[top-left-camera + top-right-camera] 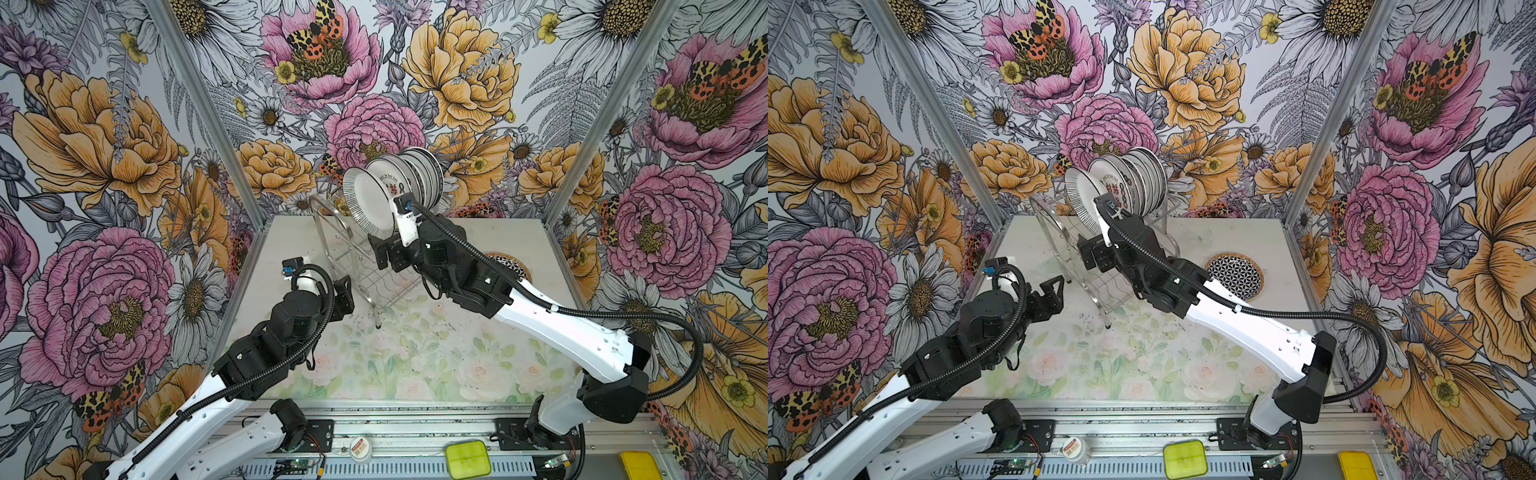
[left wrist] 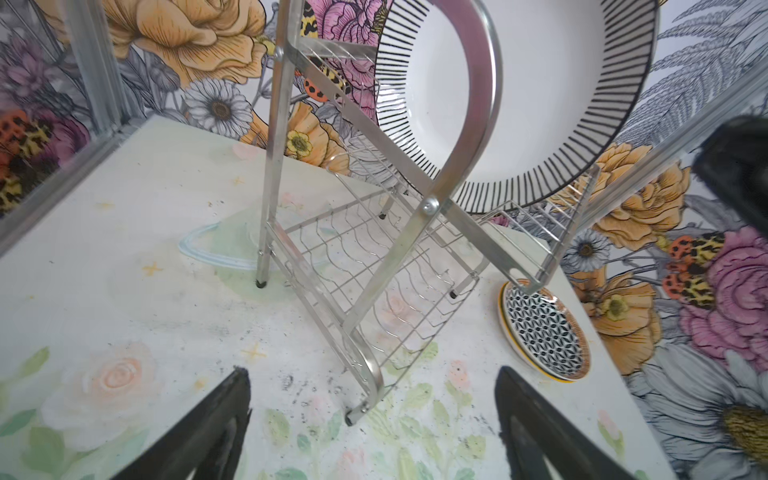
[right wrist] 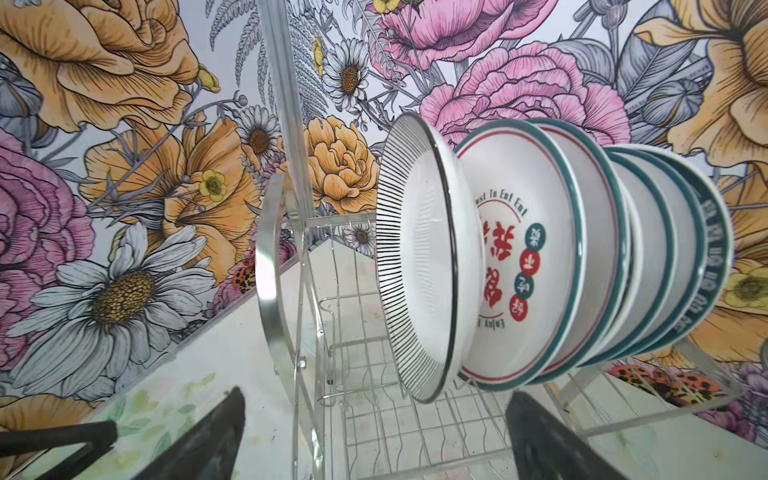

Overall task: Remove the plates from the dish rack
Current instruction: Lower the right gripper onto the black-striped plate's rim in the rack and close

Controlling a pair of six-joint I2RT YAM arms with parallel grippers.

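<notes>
"Right wrist view first: what lies ahead of the right pincer (image 3: pixel 374 392)?"

"A row of plates (image 3: pixel 582 257) standing on edge in the upper tier of a steel wire dish rack (image 3: pixel 270 270). Nearest is the striped plate (image 3: pixel 419 266), white with a black-lined rim. It is up and ahead of the pincer, and its rim is seen almost edge-on. The two black fingers are spread wide with nothing between them."

"Which arm is closer to it?"

"The right one, clearly. In both top views it reaches from the right across the middle, forearm rising, wrist just under the plate's lower rim. The left pincer (image 1: pixel 1054 291) sits low beside the rack's near foot, well below the plates. It is also wide and empty, and its arm is folded at the elbow."

"What does the next move turn on?"

"My judgement: the plate's flat faces look along the rack, toward the arched end loop. So the fingers would have to straddle the rim, one on each face, then lift it out of its slot."

"Is anything unloaded yet?"

"A lattice plate (image 1: pixel 1235 274) lies flat on the worktop (image 1: pixel 1142 353), right of the rack, perhaps on top of another plate. The rack's lower shelf looks bare."
</notes>
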